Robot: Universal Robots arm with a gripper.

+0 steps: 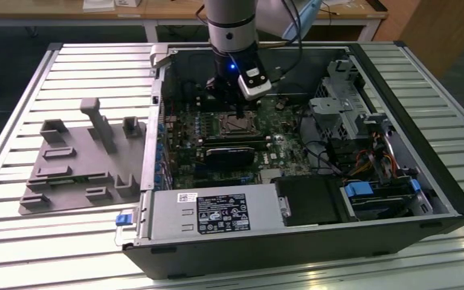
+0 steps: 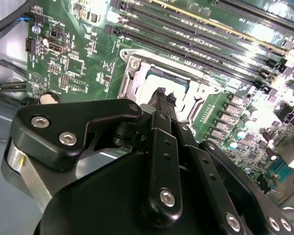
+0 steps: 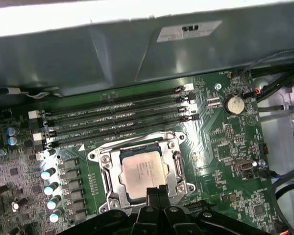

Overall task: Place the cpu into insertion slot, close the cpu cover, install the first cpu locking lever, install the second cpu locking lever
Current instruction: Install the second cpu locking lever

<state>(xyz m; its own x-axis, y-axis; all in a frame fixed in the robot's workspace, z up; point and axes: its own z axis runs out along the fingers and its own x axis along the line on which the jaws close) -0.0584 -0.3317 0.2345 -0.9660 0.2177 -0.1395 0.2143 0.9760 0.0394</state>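
The computer case (image 1: 425, 151) lies open on a slatted table (image 1: 22, 254). In the exterior view, a grey plastic fixture (image 1: 79, 163) rests on the table at 9 o'clock from the case. The arm comes down from 12 o'clock into the case. Its gripper (image 1: 234, 110) is held just above the green circuit board (image 1: 284, 148), over the 12 o'clock edge of the socket.

In both wrist views the fingers (image 3: 153, 192) are seen pressed narrow, tip against tip, and nothing is seen between them. In the second wrist view the gripper (image 2: 160, 94) hangs close over the edge of the chip. Whether that edge is touched cannot be told.

The chip (image 3: 144, 171) is seated in the socket (image 3: 121, 185), its dull silver top facing up. The silvery cover frame (image 3: 107, 169) lies flat around it, and the chip shows through the frame's large cut-out. The locking levers at the sides appear to lie down along the frame.

Beside the socket, four long memory slots (image 3: 117, 117) run parallel to one edge of it, and a round coin battery (image 3: 233, 104) sits near their far end. In the exterior view, a black card (image 1: 232, 156) stands at 6 o'clock from the chip (image 1: 236, 124). A grey power supply (image 1: 215, 214) fills the case's 6 o'clock side.
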